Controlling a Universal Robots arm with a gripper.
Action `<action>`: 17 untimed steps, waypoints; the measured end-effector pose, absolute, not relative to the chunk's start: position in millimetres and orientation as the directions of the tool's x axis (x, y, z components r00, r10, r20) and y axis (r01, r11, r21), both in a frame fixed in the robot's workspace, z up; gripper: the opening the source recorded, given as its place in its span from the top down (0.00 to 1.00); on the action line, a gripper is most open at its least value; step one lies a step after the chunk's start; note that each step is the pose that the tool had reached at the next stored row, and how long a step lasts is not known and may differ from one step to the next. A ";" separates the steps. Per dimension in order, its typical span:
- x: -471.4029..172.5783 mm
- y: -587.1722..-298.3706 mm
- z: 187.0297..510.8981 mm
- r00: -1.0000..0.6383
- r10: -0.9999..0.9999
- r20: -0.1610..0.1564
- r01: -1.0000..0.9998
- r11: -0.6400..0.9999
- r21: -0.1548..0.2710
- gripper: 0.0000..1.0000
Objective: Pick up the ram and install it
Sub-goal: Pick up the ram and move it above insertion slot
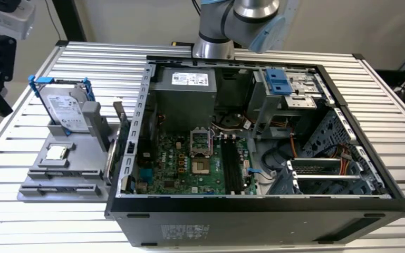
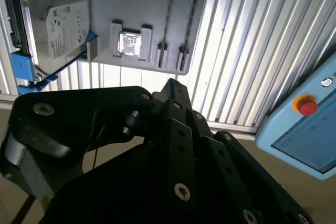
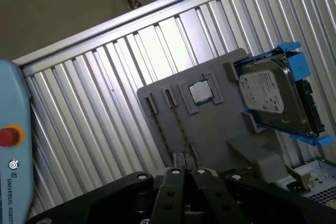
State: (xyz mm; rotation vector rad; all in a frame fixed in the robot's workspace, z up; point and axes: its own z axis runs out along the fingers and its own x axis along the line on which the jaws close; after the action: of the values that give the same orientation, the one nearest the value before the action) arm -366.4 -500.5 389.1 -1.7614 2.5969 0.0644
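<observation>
my gripper (image 2: 170, 88) hung over the table (image 1: 392, 110), its black links in the foreground of both wrist views. i could not tell whether it was open or shut.

reading the exterior view as a clock face, the open case (image 1: 259, 204) sat at the centre and the gray fixture (image 1: 76, 138) lay at its 9 o'clock. the drive (image 1: 65, 108) in its blue frame stood at the fixture's 12 o'clock end. i judged the black shape at that view's 9 to 10 o'clock edge to be my gripper, which put the fixture toward 4 o'clock from it.

i took the ram (image 3: 180, 124) to be a thin dark strip standing on edge in the fixture, at the end away from the drive. a second like strip ran just beside it, and i could not make out more of either.

its long axis ran about along the 3 to 9 line, nearly end-on to my gripper in both wrist views. the slots (image 1: 232, 163) in the case ran 12 to 6, well apart from it. i judged the ram not yet lifted.
</observation>
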 end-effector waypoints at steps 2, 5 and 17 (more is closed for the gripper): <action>-366.5 -500.5 389.0 -0.342 -0.939 -0.026 -0.940 0.341 0.032 1.00; -366.4 -500.5 389.0 -0.297 -0.955 -0.026 -0.955 0.296 0.032 1.00; -366.5 -500.5 388.6 -0.085 -0.996 -0.026 -0.996 0.084 0.030 1.00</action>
State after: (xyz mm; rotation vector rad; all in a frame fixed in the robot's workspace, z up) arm -366.5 -500.5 388.6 -2.1256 2.3140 0.0624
